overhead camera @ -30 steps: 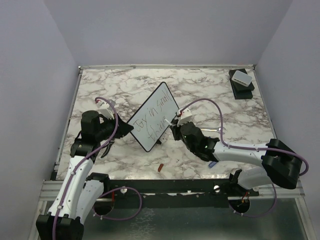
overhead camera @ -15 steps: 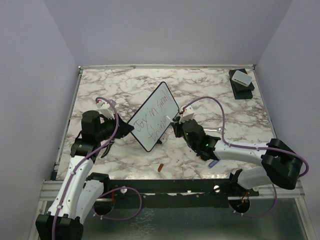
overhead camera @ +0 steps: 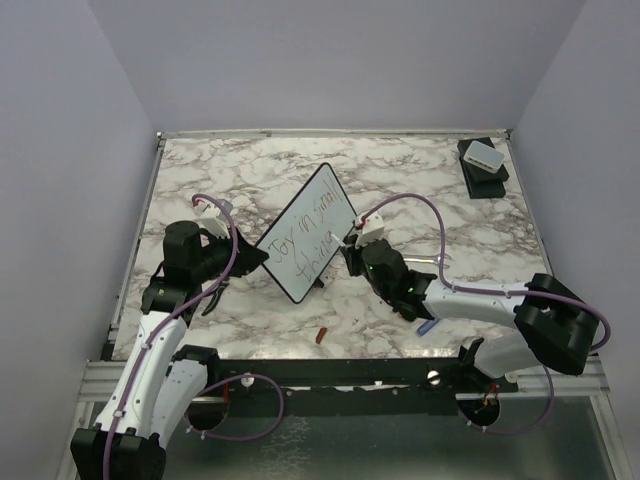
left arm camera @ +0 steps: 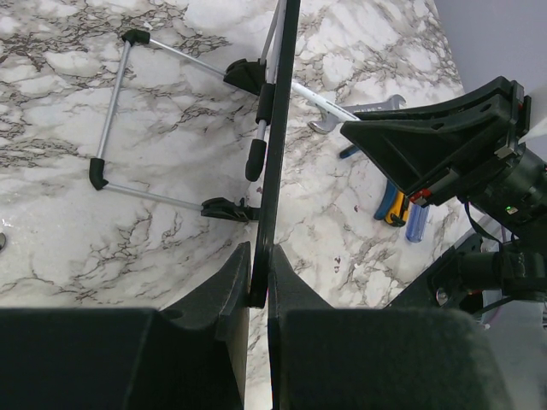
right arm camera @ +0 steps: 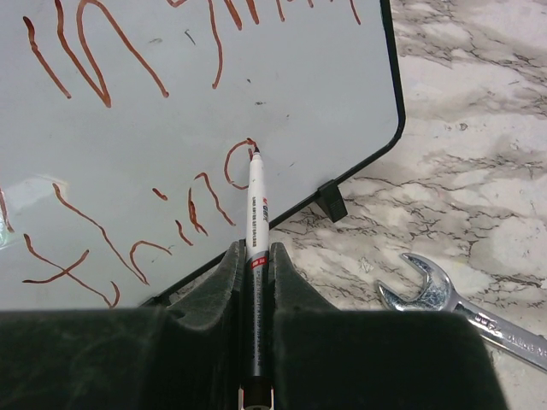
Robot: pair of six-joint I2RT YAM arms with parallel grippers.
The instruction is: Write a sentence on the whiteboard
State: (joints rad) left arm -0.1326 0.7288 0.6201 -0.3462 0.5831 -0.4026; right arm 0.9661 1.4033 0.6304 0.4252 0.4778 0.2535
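Observation:
The whiteboard (overhead camera: 305,234) stands tilted on the marble table, its white face toward the right arm. The sentence (overhead camera: 311,236) runs in two lines of thin marker strokes; in the right wrist view it (right arm camera: 197,205) looks dark red. My left gripper (left arm camera: 259,278) is shut on the whiteboard's near edge (left arm camera: 275,154), seen edge-on. My right gripper (right arm camera: 254,256) is shut on a white marker (right arm camera: 256,213). The marker's tip touches the whiteboard (right arm camera: 299,94) at a curved stroke in the lower line. In the top view the right gripper (overhead camera: 352,248) is at the board's right edge.
A steel wrench (right arm camera: 466,312) lies right of the board's foot (right arm camera: 332,202). A metal wire stand (left arm camera: 162,128) is behind the board. Blue and yellow tools (left arm camera: 402,209) lie by the right arm. A small red cap (overhead camera: 321,335) lies near the front edge. A black and white box (overhead camera: 482,163) sits far right.
My right gripper has edged slightly down along the board's right side with the marker. The left arm and the board have not moved.

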